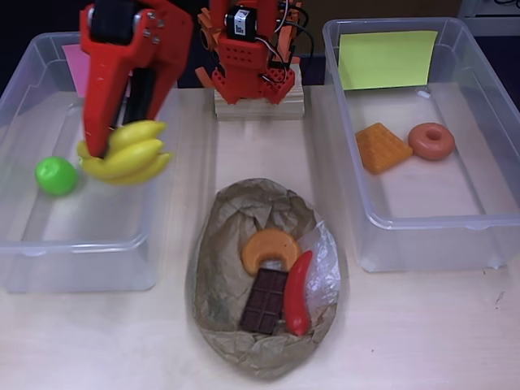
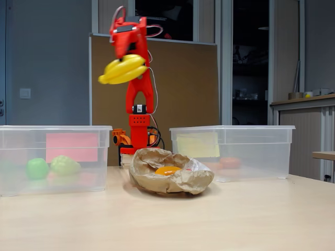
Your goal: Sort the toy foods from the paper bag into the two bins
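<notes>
My red gripper (image 1: 99,149) is opening and letting go of a yellow banana (image 1: 127,154) high above the left bin (image 1: 49,244), the one with the pink label (image 2: 71,147). From the side, the banana (image 2: 123,69) is well above the table under the gripper (image 2: 127,56). A green apple (image 1: 56,175) lies in that bin, and light-green grapes (image 2: 65,166) sit beside it. The right bin (image 1: 422,236), marked by a yellow-green label (image 1: 386,58), holds an orange waffle (image 1: 382,147) and a brown donut (image 1: 431,140). The paper bag (image 1: 236,244) holds an orange croissant (image 1: 270,249), a chocolate bar (image 1: 265,301) and a red chili (image 1: 297,294).
The arm's base (image 1: 258,93) stands on a wooden block between the two bins at the back. The bag lies in the table's middle, in front of the base. Bare tabletop (image 1: 422,333) runs along the near edge.
</notes>
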Controlling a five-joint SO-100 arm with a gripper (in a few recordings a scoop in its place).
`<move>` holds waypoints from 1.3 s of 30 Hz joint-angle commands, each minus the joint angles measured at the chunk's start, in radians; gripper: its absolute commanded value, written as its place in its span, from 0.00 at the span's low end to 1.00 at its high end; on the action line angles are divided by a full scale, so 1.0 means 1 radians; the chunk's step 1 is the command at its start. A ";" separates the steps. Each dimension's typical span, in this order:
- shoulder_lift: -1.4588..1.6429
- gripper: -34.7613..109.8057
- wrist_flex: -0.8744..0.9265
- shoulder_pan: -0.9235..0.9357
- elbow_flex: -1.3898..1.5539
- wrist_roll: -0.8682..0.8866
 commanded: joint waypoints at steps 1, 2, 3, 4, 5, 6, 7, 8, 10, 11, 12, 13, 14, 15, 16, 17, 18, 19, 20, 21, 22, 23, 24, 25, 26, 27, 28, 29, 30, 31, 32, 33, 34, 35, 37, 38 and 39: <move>0.186 0.34 -0.140 0.127 0.255 0.054; 0.219 0.34 -0.184 0.161 0.322 0.075; 0.250 0.35 -0.221 0.189 0.387 0.091; 0.276 0.35 -0.253 0.210 0.445 0.104; 0.301 0.36 -0.282 0.229 0.499 0.120; 0.322 0.36 -0.307 0.244 0.546 0.137; 0.344 0.37 -0.327 0.258 0.591 0.152; 0.364 0.37 -0.347 0.267 0.630 0.169; 0.405 0.38 -0.380 0.282 0.706 0.193; 0.428 0.38 -0.396 0.290 0.738 0.204; 0.448 0.38 -0.405 0.299 0.770 0.216; 0.472 0.38 -0.414 0.308 0.801 0.224; 0.495 0.38 -0.422 0.313 0.830 0.230; 0.517 0.38 -0.425 0.316 0.856 0.235; 0.538 0.38 -0.428 0.318 0.877 0.239; 0.555 0.38 -0.433 0.318 0.897 0.245; 0.568 0.38 -0.433 0.314 0.908 0.250; 0.572 0.38 -0.433 0.311 0.913 0.255; 0.574 0.38 -0.428 0.305 0.911 0.258; 0.574 0.38 -0.425 0.296 0.902 0.261; 0.574 0.38 -0.419 0.285 0.888 0.262; 0.566 0.38 -0.411 0.270 0.865 0.262; 0.558 0.38 -0.402 0.258 0.838 0.262; 0.548 0.37 -0.390 0.245 0.808 0.259; 0.538 0.37 -0.377 0.233 0.775 0.256; 0.526 0.37 -0.364 0.218 0.738 0.249; 0.511 0.37 -0.350 0.206 0.701 0.242; 0.494 0.36 -0.337 0.192 0.664 0.236; 0.474 0.36 -0.325 0.183 0.627 0.230; 0.454 0.36 -0.313 0.172 0.589 0.224; 0.431 0.36 -0.302 0.160 0.551 0.215; 0.407 0.36 -0.291 0.149 0.514 0.204; 0.379 0.36 -0.284 0.138 0.476 0.193; 0.348 0.36 -0.276 0.123 0.434 0.183; 0.285 0.36 -0.262 0.089 0.356 0.163; 0.252 0.36 -0.256 0.067 0.318 0.156; 0.215 0.36 -0.250 0.043 0.284 0.150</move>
